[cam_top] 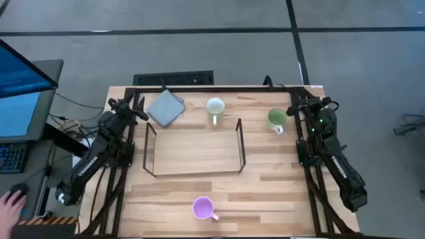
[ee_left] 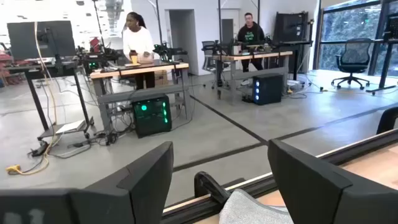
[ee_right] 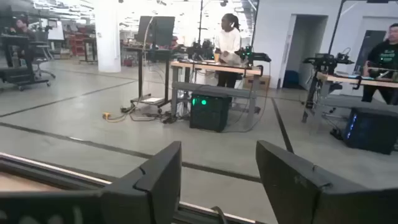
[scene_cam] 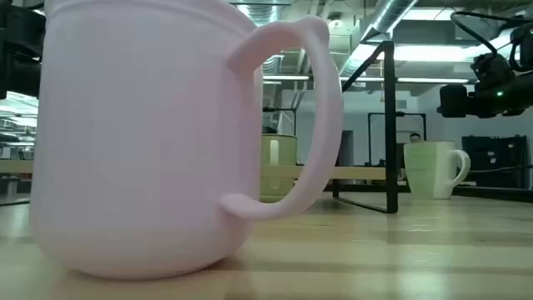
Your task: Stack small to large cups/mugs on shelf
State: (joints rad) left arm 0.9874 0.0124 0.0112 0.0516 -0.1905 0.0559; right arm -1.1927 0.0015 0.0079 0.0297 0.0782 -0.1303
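From the high view, the shelf (cam_top: 194, 147) sits at the centre of the table (cam_top: 279, 179), a low dark wire rack with nothing on it. Taking the shelf as the clock's centre, the cream-white mug (cam_top: 215, 107) stands at 12 o'clock just beyond the rack's far edge, the olive green mug (cam_top: 277, 119) at about 2 o'clock, well apart from it, and the purple mug (cam_top: 202, 208) at 6 o'clock near the table's front edge. A grey folded cloth (cam_top: 166, 107) lies at 11 o'clock. The left gripper (cam_top: 137, 110) hovers beside the cloth at 10 o'clock; the right gripper (cam_top: 298, 110) is parked just beside the green mug. No mug is stacked yet.

In the low view the purple mug (scene_cam: 141, 142) fills the foreground, upright, its handle toward 3 o'clock. The cream-white mug (scene_cam: 435, 169) and green mug (scene_cam: 279, 167) stand upright farther back, with a shelf upright (scene_cam: 390, 125) between them.

The left wrist view shows its two fingers (ee_left: 146, 180) spread apart with nothing between them, a corner of the cloth (ee_left: 249, 208) just below.

The right wrist view shows its fingers (ee_right: 158, 177) likewise spread and empty, looking out at the room, where people stand at benches.

Risks, as I judge them: the mugs look alike in size, so nesting may jam or sit tilted; a grasp on a rim could tip a mug; the wire uprights could catch a handle; the cloth lies close to the left arm's path
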